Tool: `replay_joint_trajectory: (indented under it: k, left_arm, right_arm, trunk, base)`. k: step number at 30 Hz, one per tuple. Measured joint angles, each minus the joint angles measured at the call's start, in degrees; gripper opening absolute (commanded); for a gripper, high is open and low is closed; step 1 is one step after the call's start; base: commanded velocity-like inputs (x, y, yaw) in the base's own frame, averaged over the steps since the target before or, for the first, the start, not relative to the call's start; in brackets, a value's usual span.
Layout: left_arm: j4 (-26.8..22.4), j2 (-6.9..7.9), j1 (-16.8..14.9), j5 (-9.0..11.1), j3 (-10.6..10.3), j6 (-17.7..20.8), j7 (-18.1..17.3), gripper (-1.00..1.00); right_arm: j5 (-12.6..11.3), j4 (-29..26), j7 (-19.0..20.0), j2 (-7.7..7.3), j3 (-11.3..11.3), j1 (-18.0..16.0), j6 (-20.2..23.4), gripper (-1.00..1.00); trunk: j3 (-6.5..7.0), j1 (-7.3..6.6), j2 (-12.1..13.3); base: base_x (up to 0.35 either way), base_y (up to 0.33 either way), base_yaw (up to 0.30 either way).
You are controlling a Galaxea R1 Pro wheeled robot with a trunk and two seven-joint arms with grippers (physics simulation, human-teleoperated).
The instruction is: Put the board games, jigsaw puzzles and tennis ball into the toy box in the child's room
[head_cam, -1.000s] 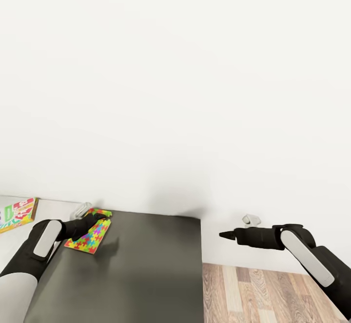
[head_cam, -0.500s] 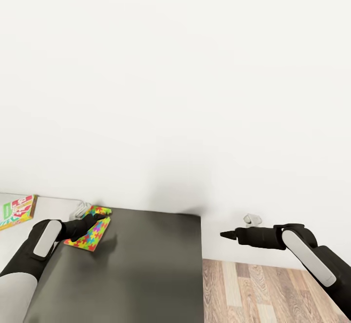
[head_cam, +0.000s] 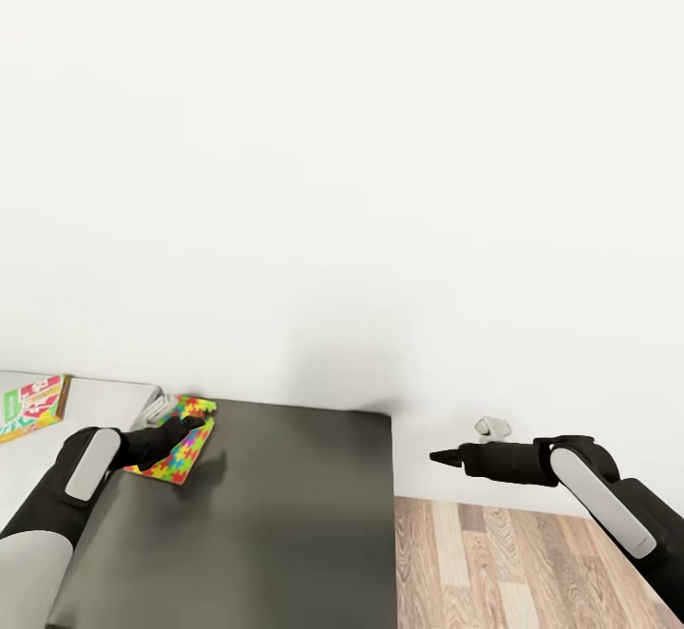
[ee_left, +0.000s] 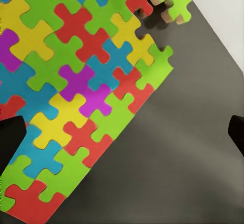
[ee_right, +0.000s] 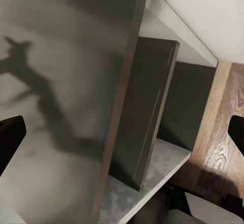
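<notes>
Far left, a red-and-green printed board game box sits on the light-grey top. The left gripper hangs spread wide over the thin multicoloured jigsaw puzzle square at the dark-grey desk top's back corner. It's so flat the fingers could just skid off. The right gripper is parked off the desk, spread wide.

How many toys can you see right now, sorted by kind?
Jigsaw puzzles: 1, the jigsaw puzzle on the dark desk top
Board games: 1, the board game on the light desk top
Total: 2
</notes>
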Motion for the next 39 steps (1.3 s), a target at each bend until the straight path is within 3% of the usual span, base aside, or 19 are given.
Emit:
replay_joint_trajectory:
  k: [13,39]
  left_arm:
    - [-0.32,0.02,-0.05,-0.07,-0.12,-0.03,-0.11,1.0]
    - [-0.66,0.01,-0.05,0.09,-0.15,-0.11,-0.05,1.0]
  right_arm:
    - [-0.01,0.0,0.0,-0.11,0.0,0.0,0.0,1.0]
    - [-0.09,-0.06,0.08,-0.94,0.0,0.0,0.0,1.0]
  trunk:
    - [-1.03,-0.08,-0.02]
    - [-1.36,-0.19,-0.02]
  base:
    - [0.0,0.0,0.0]
    - [0.0,0.0,0.0]
